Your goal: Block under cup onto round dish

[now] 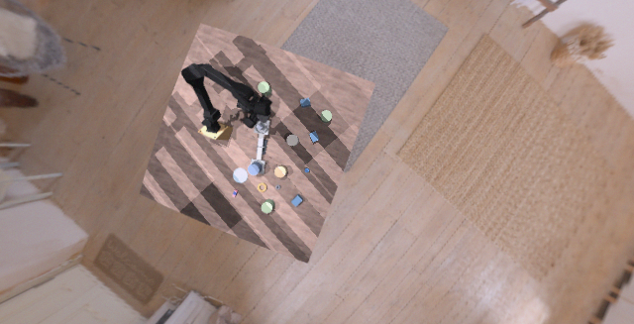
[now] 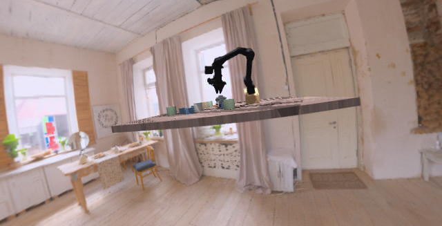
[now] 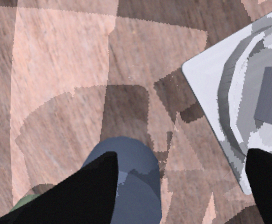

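balance [image 3: 253,103]: cut by wrist edge | block: hidden | cup [image 3: 130,192]: partly behind finger

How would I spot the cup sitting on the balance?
On the striped table, a thin white beam runs out from under the black arm. The cup stands on the beam's far end, between a pale disc and a tan disc. It is blue; the loose cups nearby are green or blue.

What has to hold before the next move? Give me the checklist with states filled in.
1. hand empty and open: ok.
2. blue cup down on the table, apart from the white pad: ok.
3. other cup standing on the far end of the balance: ok.
4. Grey square on the pad is the block: cannot tell.
5. Hand centred over the pad: not ok, it sits off to the right.
6. pale round dish with no cup above: ok.
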Motion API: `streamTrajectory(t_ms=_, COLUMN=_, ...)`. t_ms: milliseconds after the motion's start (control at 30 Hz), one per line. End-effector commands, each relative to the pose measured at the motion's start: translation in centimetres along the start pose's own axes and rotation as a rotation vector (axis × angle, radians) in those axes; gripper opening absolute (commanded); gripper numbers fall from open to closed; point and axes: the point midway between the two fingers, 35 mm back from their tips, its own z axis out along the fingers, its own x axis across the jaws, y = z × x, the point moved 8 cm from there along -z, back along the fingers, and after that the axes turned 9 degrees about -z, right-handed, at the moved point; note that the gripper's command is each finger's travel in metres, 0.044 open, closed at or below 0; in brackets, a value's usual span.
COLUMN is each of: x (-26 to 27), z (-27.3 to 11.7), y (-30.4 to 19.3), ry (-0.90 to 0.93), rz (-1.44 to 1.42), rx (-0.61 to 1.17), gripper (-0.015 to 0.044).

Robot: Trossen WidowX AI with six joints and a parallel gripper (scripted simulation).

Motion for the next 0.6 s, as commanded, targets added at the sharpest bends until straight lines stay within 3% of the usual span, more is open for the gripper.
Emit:
streamTrajectory(t_ms=0, x=-0.9, z=-0.4, y=0.9, ry=0.007, rz=-0.125, rx=-0.015, gripper=0.0260)
streamTrajectory(t_ms=567, x=-3.8, z=-0.9, y=1.7, ry=0.008, rz=-0.684, rx=0.035, gripper=0.0260)
